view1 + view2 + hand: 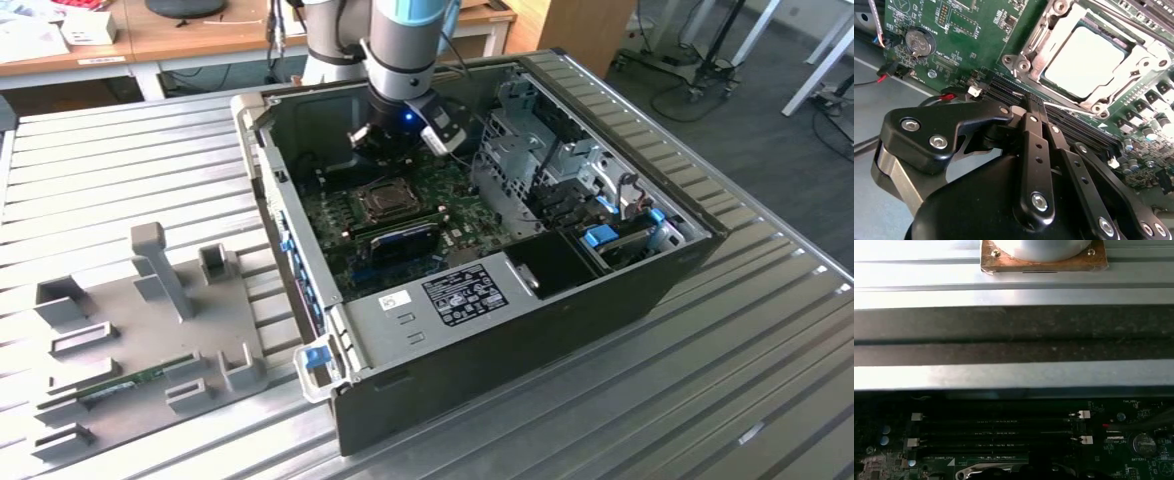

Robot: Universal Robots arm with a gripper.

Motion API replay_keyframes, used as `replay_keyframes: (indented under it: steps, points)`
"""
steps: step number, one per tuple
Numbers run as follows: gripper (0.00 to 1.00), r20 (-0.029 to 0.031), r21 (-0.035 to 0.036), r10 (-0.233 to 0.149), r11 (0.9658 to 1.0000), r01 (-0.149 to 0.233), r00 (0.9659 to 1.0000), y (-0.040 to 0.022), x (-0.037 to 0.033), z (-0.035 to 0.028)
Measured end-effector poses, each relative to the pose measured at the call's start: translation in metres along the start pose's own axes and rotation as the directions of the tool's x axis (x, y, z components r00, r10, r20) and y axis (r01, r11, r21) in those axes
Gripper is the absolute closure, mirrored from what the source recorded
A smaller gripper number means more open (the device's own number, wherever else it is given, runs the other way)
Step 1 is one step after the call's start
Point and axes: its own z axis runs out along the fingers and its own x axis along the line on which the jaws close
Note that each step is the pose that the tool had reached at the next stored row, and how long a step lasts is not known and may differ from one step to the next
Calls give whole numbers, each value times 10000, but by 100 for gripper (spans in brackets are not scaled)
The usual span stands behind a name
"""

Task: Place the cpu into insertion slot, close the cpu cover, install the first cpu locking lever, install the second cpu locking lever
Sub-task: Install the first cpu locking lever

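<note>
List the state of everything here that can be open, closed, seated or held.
cpu: seated in the insertion slot.
cpu cover: closed down over the cpu.
gripper: shut, holding nothing, above the memory slots.
computer case: open, lying on its side.

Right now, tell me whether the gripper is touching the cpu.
Apart. In the second wrist view the gripper ends over the memory slots, and the silver frame of the cpu cover lies between it and the cpu.
</note>
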Motion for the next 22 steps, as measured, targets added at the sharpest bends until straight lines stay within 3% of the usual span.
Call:
replay_keyframes:
  steps: [6,11,17,22]
  points:
    - [90,1,5,0,10000,0,10000,2,-40,16]
    - [90,1,9,0,10000,0,10000,58,-38,30]
    - [90,1,10,0,10000,0,10000,61,-39,32]
    - [90,2,54,-5,10000,5,10000,56,-43,55]
